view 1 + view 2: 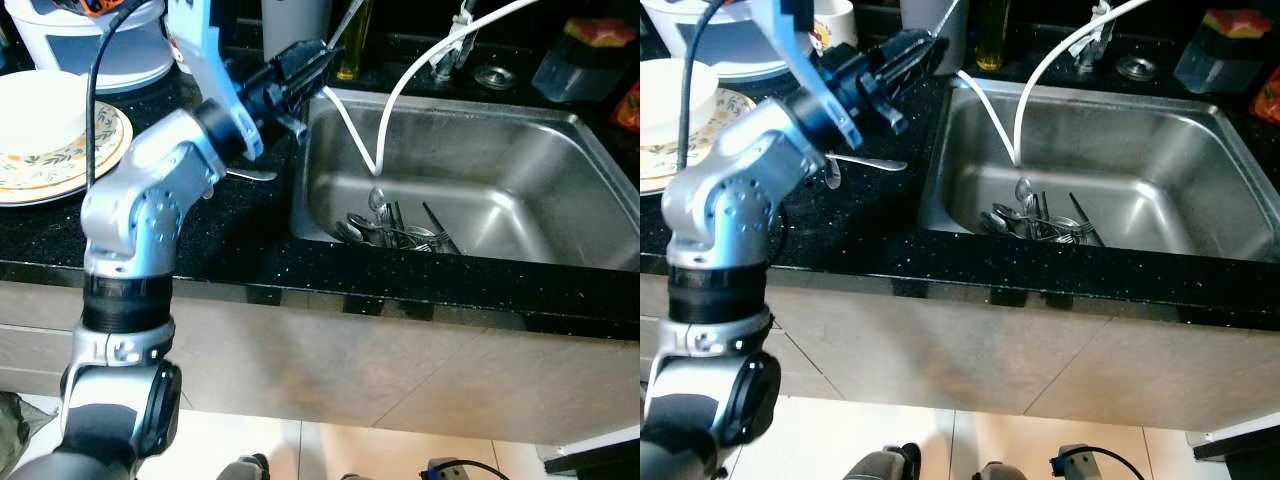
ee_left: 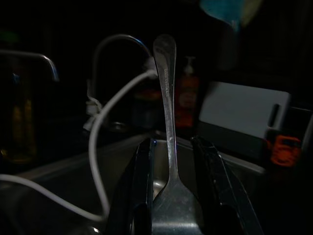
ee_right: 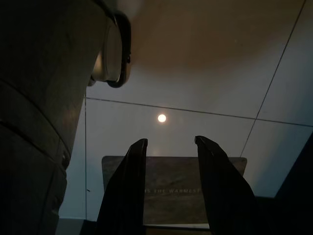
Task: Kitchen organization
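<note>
L gripper [image 1: 325, 55] jaws clamped on spoon [image 2: 166, 112], handle running straight out past tips, over sink [image 1: 520, 130] back-left corner. R jaws apart, idle.

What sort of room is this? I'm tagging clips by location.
A home kitchen, most likely: a stainless sink with cutlery in it, set into a black speckled countertop, plus a floral plate beside it.

faint pale lettering, "the warmes", partly cut off, stands on the dark rectangular floor mat [image 3: 171, 191], lower middle.
</note>
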Motion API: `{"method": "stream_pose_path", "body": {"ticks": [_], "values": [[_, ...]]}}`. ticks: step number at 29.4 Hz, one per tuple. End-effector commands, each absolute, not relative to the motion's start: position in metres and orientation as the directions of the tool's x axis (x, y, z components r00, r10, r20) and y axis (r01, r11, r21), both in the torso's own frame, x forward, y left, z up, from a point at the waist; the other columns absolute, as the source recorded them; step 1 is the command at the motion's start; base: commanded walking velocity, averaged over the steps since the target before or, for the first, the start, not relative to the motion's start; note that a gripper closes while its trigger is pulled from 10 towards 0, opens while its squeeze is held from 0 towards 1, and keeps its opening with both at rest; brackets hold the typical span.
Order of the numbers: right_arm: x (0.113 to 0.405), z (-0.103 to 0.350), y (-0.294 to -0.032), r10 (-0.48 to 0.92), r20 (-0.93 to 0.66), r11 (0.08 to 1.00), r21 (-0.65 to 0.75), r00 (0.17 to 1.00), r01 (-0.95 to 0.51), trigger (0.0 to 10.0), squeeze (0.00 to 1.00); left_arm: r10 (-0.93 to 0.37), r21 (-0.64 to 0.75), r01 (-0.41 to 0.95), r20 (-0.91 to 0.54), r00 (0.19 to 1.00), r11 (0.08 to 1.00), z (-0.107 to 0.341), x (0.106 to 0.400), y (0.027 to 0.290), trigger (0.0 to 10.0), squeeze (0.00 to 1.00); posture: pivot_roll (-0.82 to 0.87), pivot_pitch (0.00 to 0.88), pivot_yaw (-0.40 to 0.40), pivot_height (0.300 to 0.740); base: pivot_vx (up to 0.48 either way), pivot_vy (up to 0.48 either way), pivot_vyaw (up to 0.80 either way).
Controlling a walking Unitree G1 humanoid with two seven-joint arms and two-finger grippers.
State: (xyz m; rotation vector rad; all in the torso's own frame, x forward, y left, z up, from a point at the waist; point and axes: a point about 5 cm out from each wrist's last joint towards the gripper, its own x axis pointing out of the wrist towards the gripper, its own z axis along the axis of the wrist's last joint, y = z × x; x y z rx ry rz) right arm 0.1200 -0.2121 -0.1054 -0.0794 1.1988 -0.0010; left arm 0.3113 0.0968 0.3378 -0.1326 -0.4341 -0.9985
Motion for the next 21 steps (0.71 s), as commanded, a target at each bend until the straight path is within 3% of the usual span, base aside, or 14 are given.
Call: {"method": "stream_pose_path", "body": {"ticks": [1, 4, 6, 18, 21], "values": [[0.114, -0.107, -0.214, -0.051, -0.936, 0.997, -0.066, 0.348, -0.031, 10.0, 0.0, -0.813, 0.125, 0.858, 0.412, 0.411, 0.498, 0.338, 0.304, 0.094, 10.0, 0.0, 0.08, 0.11, -0.048, 0.74, 0.0, 0.0, 0.0], [0.122, -0.105, -0.21, -0.046, -0.933, 0.998, -0.06, 0.356, -0.027, 10.0, 0.0, -0.85, 0.145, 0.911, 0.44, 0.29, 0.386, 0.332, 0.287, 0.099, 10.0, 0.0, 0.08, 0.117, -0.046, 0.74, 0.0, 0.0, 0.0], [0.125, -0.105, -0.209, -0.043, -0.934, 0.998, -0.058, 0.354, -0.032, 10.0, 0.0, -0.858, 0.146, 0.923, 0.443, 0.261, 0.356, 0.329, 0.284, 0.102, 10.0, 0.0, 0.08, 0.117, -0.045, 0.74, 0.0, 0.0, 0.0], [0.115, -0.106, -0.219, -0.056, -0.944, 0.997, -0.068, 0.324, -0.025, 10.0, 0.0, -0.863, 0.162, 0.893, 0.375, 0.339, 0.421, 0.32, 0.303, 0.116, 10.0, 0.0, 0.06, 0.12, -0.041, 0.74, 0.0, 0.0, -0.73], [0.106, -0.107, -0.223, -0.063, -0.947, 0.997, -0.074, 0.316, -0.024, 10.0, 0.0, -0.869, 0.177, 0.894, 0.372, 0.327, 0.412, 0.323, 0.304, 0.114, 10.0, 0.0, 0.06, 0.119, -0.04, 0.74, 0.0, 0.0, -0.8]]}}
